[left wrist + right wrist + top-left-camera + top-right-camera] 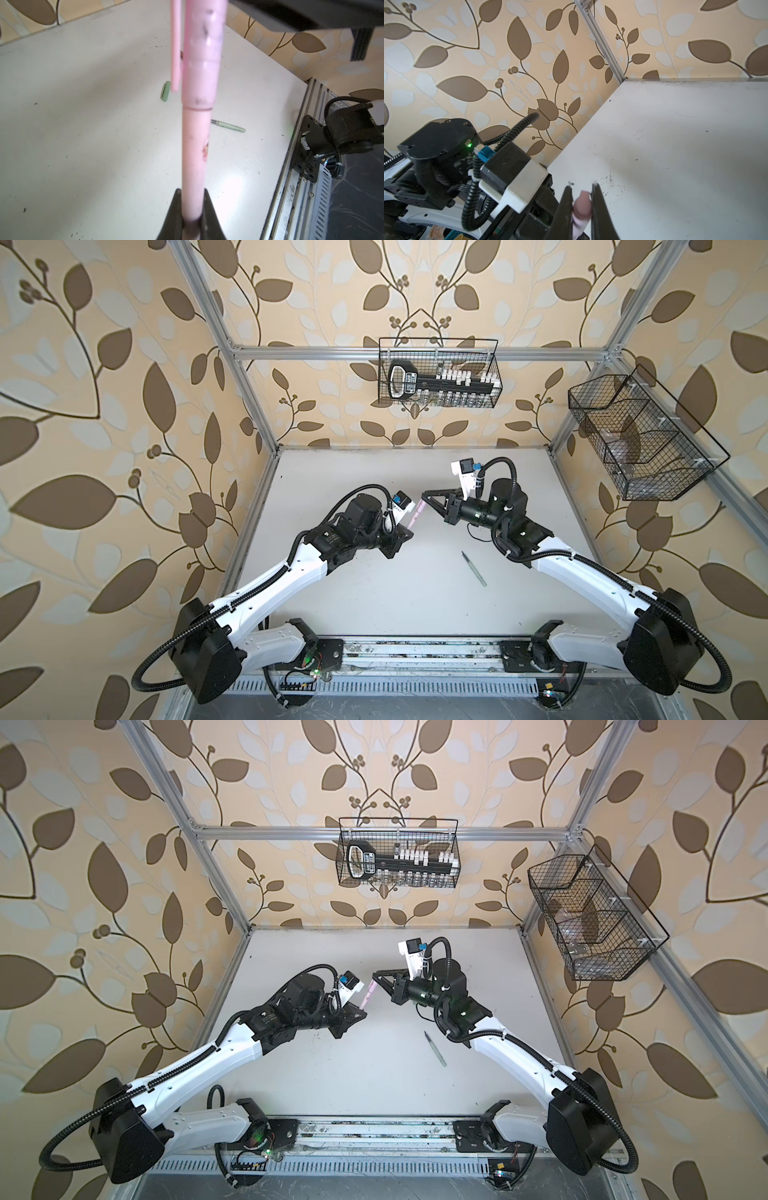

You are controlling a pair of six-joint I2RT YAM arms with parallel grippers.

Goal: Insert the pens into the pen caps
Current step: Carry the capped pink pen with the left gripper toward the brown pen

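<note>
Above the table's middle, my left gripper point(192, 191) is shut on the lower barrel of the pale pink pen point(196, 145), which points up and away from it. The pink pen cap point(202, 62) sits over the pen's upper end, its rim meeting the barrel at a visible seam. My right gripper point(582, 187) is shut on the pink cap point(582, 204). In both top views the two grippers point(409, 531) point(424, 493) meet at the pink pen point(413, 519) point(365, 1000). The pale green pen point(473, 568) point(435, 1049) point(228, 126) lies uncapped on the table. The green cap point(165, 91) lies apart from it.
A wire basket point(438, 373) with a black tool and vials hangs on the back rail. A second wire basket point(640, 435) hangs on the right wall. Aluminium frame posts border the white table point(374, 593), with the arms' mounting rail point(415, 651) along its front edge.
</note>
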